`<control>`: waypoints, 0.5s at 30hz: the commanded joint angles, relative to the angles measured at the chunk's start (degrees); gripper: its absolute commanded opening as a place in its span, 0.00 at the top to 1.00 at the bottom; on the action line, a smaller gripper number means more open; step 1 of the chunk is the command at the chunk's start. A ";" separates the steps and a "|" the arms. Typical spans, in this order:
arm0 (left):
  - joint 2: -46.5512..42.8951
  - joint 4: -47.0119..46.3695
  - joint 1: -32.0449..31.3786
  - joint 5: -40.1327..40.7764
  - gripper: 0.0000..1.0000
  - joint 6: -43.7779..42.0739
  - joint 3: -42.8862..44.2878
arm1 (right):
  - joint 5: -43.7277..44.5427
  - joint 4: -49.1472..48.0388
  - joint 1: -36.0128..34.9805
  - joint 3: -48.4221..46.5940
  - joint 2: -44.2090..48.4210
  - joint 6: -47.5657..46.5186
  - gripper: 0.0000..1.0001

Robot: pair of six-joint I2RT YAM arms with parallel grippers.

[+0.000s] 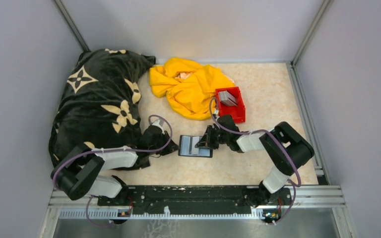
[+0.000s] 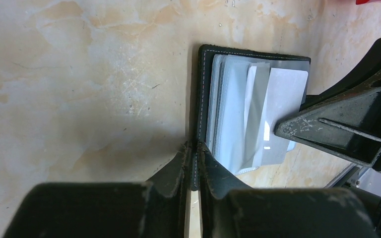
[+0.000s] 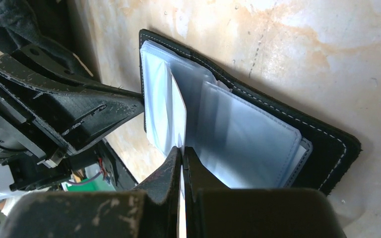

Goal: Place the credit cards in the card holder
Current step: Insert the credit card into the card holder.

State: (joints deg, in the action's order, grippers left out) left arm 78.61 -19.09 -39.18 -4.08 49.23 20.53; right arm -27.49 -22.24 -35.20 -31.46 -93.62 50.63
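Observation:
The black card holder (image 1: 195, 146) lies open on the table between the two arms, its clear grey sleeves facing up (image 2: 230, 114). My left gripper (image 1: 171, 145) is shut on the holder's stitched left edge (image 2: 196, 148). My right gripper (image 1: 204, 143) is shut on one grey-white credit card (image 3: 178, 111), held on edge among the sleeves (image 3: 248, 139). That card also shows in the left wrist view (image 2: 284, 94), with a right finger (image 2: 337, 129) over it. More grey cards (image 1: 227, 98) stand in the red bin.
The red plastic bin (image 1: 236, 113) sits just behind the right gripper. A crumpled yellow cloth (image 1: 191, 87) lies behind the holder. A black blanket with beige flowers (image 1: 99, 99) covers the left side. Grey walls enclose the table.

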 commanded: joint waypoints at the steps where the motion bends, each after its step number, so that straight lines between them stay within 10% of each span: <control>1: -0.02 2.93 -0.55 -0.49 0.86 -1.04 -1.68 | 2.05 4.07 -1.02 1.28 1.52 0.47 1.00; 15: -0.38 2.52 -0.55 -0.37 0.86 -1.02 -1.90 | -1.58 -0.56 0.69 3.26 -3.18 5.97 1.00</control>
State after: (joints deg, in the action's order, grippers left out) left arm 78.35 -19.55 -39.22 -4.10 49.23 20.08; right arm -27.77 -23.62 -34.76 -29.98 -94.28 55.27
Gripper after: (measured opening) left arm 0.139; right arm 0.008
